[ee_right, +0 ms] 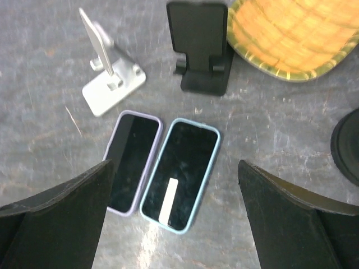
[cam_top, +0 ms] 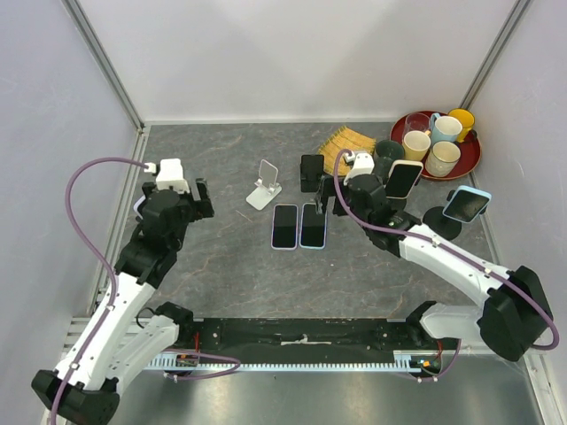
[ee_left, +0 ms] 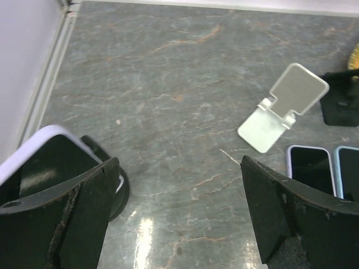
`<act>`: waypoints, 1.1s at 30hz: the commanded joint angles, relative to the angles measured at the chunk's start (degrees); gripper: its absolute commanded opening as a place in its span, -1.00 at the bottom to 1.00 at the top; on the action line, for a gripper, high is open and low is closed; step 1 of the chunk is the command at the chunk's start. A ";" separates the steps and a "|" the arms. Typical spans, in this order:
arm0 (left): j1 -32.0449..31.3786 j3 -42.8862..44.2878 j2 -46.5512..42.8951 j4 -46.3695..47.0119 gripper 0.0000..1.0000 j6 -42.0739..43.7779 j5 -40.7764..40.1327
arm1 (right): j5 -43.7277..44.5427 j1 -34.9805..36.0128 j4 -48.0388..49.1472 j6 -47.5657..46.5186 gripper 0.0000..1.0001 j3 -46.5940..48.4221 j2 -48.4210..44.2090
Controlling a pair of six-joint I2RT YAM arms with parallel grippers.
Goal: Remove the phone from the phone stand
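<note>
While left jaws (ee_left: pixel 178 168) and right jaws (ee_right: pixel 175 165) gape wide and empty, the phone (ee_left: pixel 45 162) on its stand (ee_left: pixel 122 193) sits just outside the left pair, by the wall (ee_left: pixel 22 67); open counter (ee_left: pixel 168 84) lies right of it.

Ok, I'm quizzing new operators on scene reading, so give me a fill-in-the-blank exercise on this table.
1. The purple-cased phone lies flat beside a second phone whose case is ____.
2. The mugs stand on a round ____ tray.
3. The left fingers and the right fingers stand wide ____.
4. The silver stand holds ____ phone.
Missing words: blue; red; open; no.
</note>
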 commanded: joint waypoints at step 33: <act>41.60 -2.32 0.46 4.92 0.71 -14.92 32.92 | -14.17 1.92 17.78 -3.23 0.96 -19.92 -11.23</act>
